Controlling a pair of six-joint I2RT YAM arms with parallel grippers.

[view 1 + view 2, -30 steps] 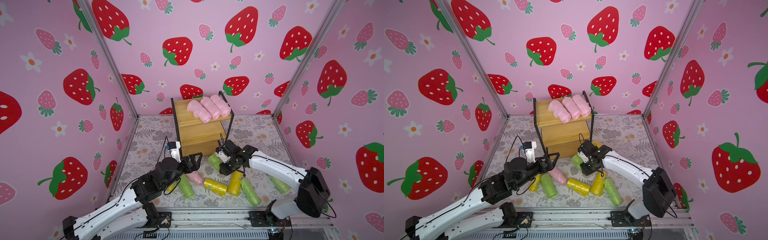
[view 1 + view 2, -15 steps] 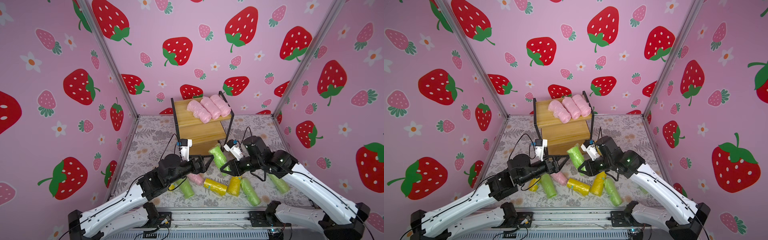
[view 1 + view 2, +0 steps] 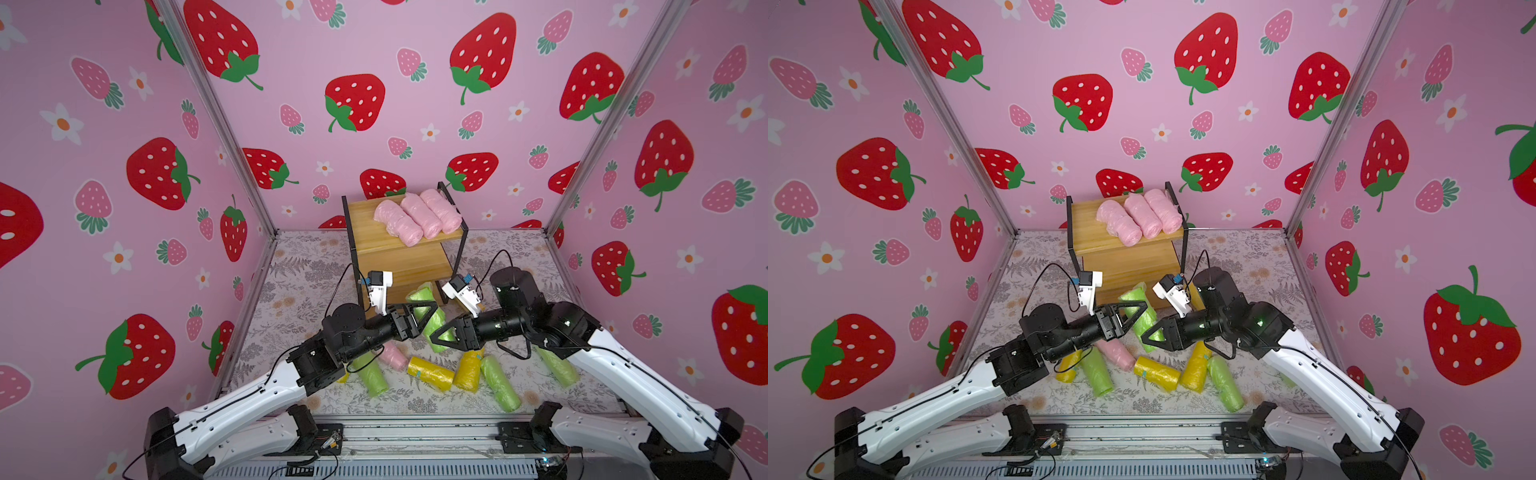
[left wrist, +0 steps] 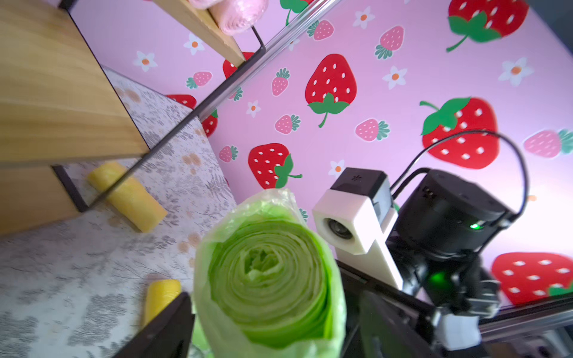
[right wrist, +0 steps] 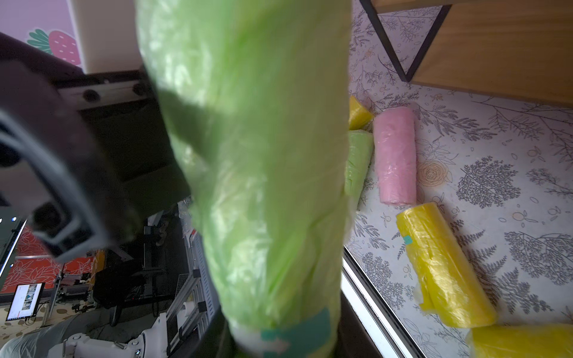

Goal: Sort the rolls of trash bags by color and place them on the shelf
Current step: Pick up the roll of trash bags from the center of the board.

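My right gripper (image 3: 441,334) clamps the soft, likely slippery green roll (image 5: 254,155) by its taped end before the shelf (image 3: 386,249); left gripper (image 3: 1140,316) straddles the preferable mid-body, closure indeterminate.

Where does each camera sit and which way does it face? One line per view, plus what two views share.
Top views: high at front, looking down at shelf; left arm and right arm show.
Left wrist: behind left gripper, facing the green roll end-on; right arm shows.
Right wrist: behind right gripper, looking along the roll; left gripper shows.
Shared: both wrist views show that roll.
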